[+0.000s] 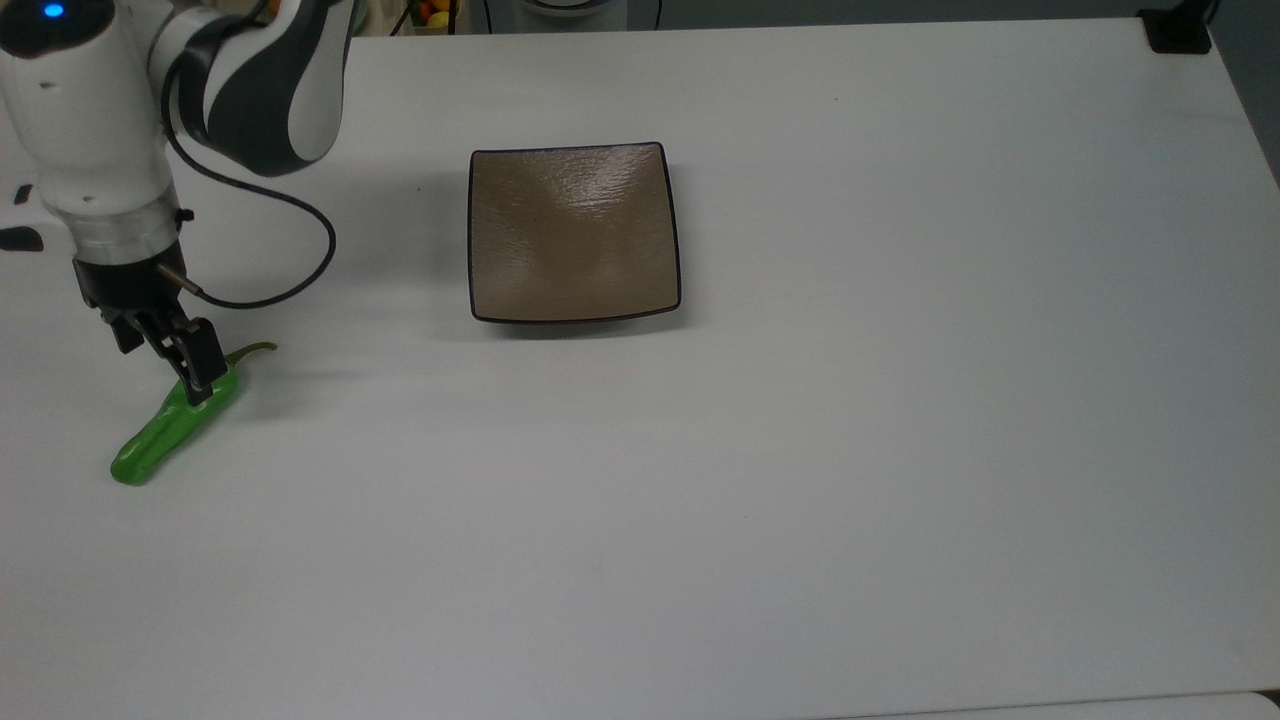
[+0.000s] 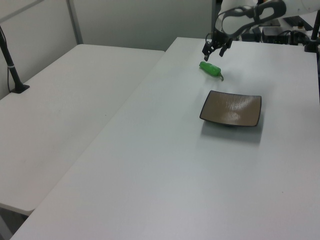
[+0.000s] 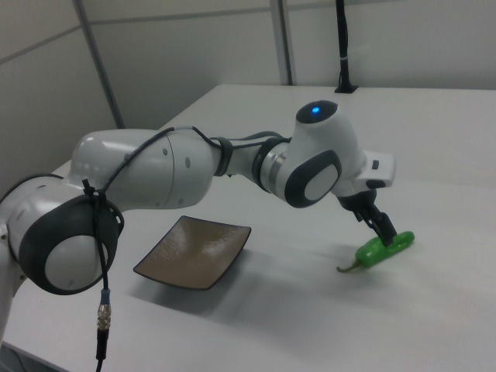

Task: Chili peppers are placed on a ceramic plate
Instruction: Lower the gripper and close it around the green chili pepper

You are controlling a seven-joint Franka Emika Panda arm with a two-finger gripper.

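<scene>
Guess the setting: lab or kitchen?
Likely a robotics lab: a Franka arm works over bare white tables, with partition walls behind and staged props, a green chili pepper and ceramic plate.

The scene is lit evenly and brightly from overhead, so that only soft, faint shadows are cast on the white table (image 1: 800, 500), the clearest lying just beside the near edge of the ceramic plate (image 1: 573, 235) in the top view. Pale glare is seen on the plate's glossy surface in the top and left views, and a sheen on the arm's white shell (image 3: 147, 167) in the right view. A mild softness is noted throughout.
</scene>
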